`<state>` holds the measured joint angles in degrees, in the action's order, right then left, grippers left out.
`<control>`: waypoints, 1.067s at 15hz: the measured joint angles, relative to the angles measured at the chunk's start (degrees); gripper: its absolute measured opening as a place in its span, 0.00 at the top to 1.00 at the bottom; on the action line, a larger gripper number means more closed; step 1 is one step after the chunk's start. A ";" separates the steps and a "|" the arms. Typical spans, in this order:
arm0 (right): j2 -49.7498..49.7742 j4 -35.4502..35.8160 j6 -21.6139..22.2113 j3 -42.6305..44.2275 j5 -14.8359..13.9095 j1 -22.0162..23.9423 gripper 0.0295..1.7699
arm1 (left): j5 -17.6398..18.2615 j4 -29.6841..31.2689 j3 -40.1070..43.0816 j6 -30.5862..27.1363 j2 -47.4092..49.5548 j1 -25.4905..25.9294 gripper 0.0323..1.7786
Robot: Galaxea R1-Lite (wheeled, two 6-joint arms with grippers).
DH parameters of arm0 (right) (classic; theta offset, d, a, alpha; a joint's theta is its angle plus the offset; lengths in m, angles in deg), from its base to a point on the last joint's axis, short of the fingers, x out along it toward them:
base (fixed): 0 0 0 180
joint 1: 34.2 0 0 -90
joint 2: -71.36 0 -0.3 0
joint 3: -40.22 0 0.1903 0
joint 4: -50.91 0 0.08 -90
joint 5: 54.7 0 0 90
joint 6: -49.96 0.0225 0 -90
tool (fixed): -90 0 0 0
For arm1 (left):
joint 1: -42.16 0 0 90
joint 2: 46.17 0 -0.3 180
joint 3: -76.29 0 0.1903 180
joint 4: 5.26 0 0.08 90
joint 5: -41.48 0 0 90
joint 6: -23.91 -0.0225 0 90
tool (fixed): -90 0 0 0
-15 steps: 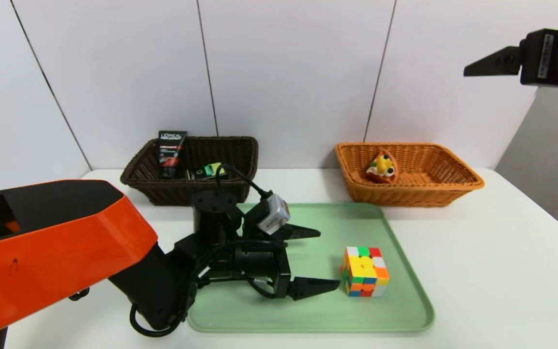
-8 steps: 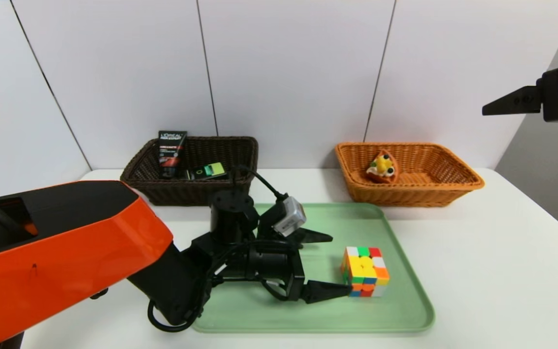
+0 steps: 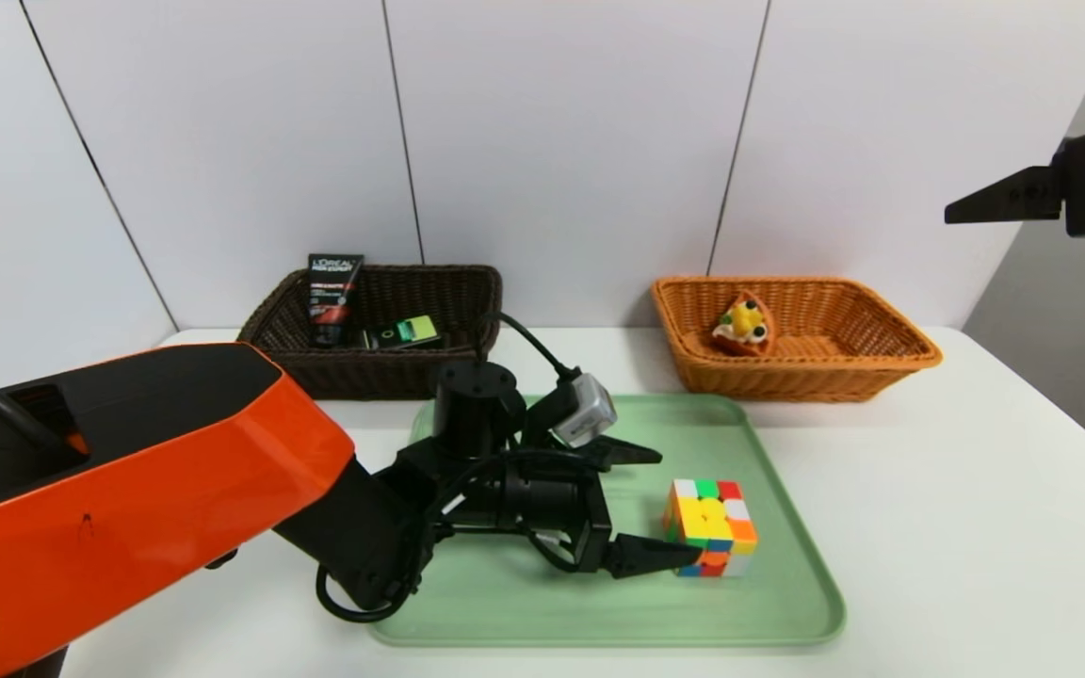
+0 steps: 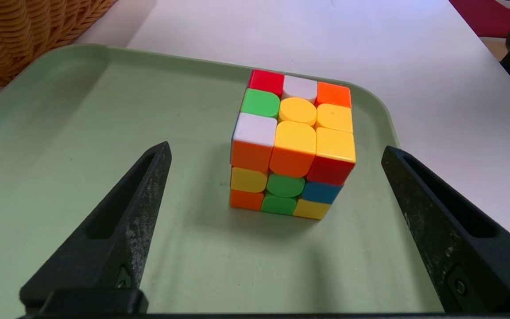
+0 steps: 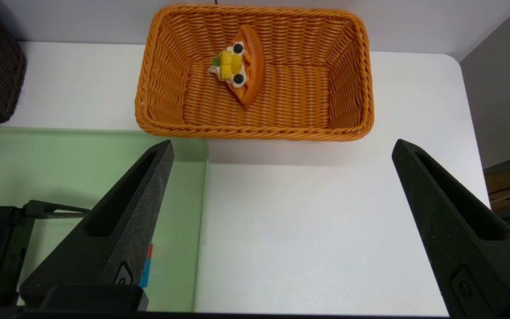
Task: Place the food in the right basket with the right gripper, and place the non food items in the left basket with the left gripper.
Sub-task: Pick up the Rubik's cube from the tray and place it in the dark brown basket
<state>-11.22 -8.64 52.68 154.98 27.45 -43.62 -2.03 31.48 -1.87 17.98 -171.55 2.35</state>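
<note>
On the near part of the worktop (image 3: 929,527) lies a pale green tray (image 3: 769,621), and on its right half stands the puzzle cube (image 3: 710,526), the only thing left outside a basket; the left end effector (image 3: 657,507) sits low over the tray just left of the cube, its jaws spread wide and empty, the nearer fingertip reaching about to the cube's near left edge, whether touching I cannot tell; in the left wrist view the cube (image 4: 291,144) stands ahead of the two parted fingers, not yet between them. Farther back on the left, the dark brown basket (image 3: 467,363) already holds the black L'Oreal tube (image 3: 333,297), propped upright against its wall, and the slim black bottle (image 3: 401,332) with the green label lying beside it; farther back on the right, the orange-tan basket (image 3: 882,363) holds the waffle wedge (image 3: 742,325). High at the right edge, the right end effector (image 3: 1004,198) hangs clear of the work, its jaws wide and empty.

By my judgement the food half is finished and two of three non-food things are sorted; what remains is to grip the cube and carry it back-left into the dark basket.
</note>
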 joint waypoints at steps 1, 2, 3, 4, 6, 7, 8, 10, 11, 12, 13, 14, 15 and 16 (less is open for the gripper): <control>0.04 0.02 0.04 0.00 -0.02 0.02 0.04 | -0.02 -0.09 -0.72 -0.02 -0.37 -0.20 0.05; 0.09 0.00 0.00 -0.07 -0.02 0.02 0.04 | -0.02 -0.06 -1.38 -0.02 -0.78 -0.51 0.05; 0.09 0.00 0.02 -0.10 -0.06 0.06 0.04 | -0.02 -0.09 -1.76 -0.02 -1.11 -0.96 0.05; 0.11 -0.01 0.00 -0.10 -0.06 0.22 0.04 | -0.02 -0.09 -2.06 -0.02 -1.44 -1.38 0.05; 0.11 0.11 0.00 -0.10 -0.11 0.44 0.04 | -0.06 -0.09 -2.58 0.00 -2.21 -1.89 0.05; 0.11 0.09 0.04 -0.10 -0.11 0.48 0.04 | -0.06 -0.11 -2.86 -0.02 -2.51 -2.08 0.05; 0.09 0.09 0.04 -0.10 -0.09 0.50 0.04 | -0.02 -0.44 -3.28 -0.02 -2.77 -2.32 0.05; 0.06 0.07 0.15 -0.18 -0.11 0.66 0.04 | -0.11 -1.74 -4.02 -0.02 -3.17 -3.08 0.05; 0.00 0.11 0.11 -0.22 -0.09 0.78 0.04 | -0.16 -1.90 -4.52 -0.02 -3.47 -3.44 0.05; -0.06 0.22 0.11 -0.22 -0.09 0.85 0.04 | -0.17 -1.93 -5.16 -0.05 -3.84 -3.66 0.05; -0.13 0.27 0.09 -0.20 -0.05 0.89 0.04 | -0.22 -1.96 -5.89 -0.02 -4.25 -3.79 0.05; -0.17 0.27 0.06 -0.20 -0.02 0.89 0.04 | -0.24 -2.10 -6.67 -0.05 -4.74 -3.94 0.05; -0.22 0.24 0.11 -0.20 0.00 0.91 0.04 | -0.28 -2.27 -7.35 -0.02 -5.18 -4.05 0.05; -0.28 0.20 0.09 -0.20 0.00 1.00 0.04 | -0.35 -2.84 -8.27 -0.02 -5.68 -4.16 0.05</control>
<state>-11.50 -8.45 52.76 154.78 27.45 -42.63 -2.38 28.64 -10.14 17.96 -177.23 -1.80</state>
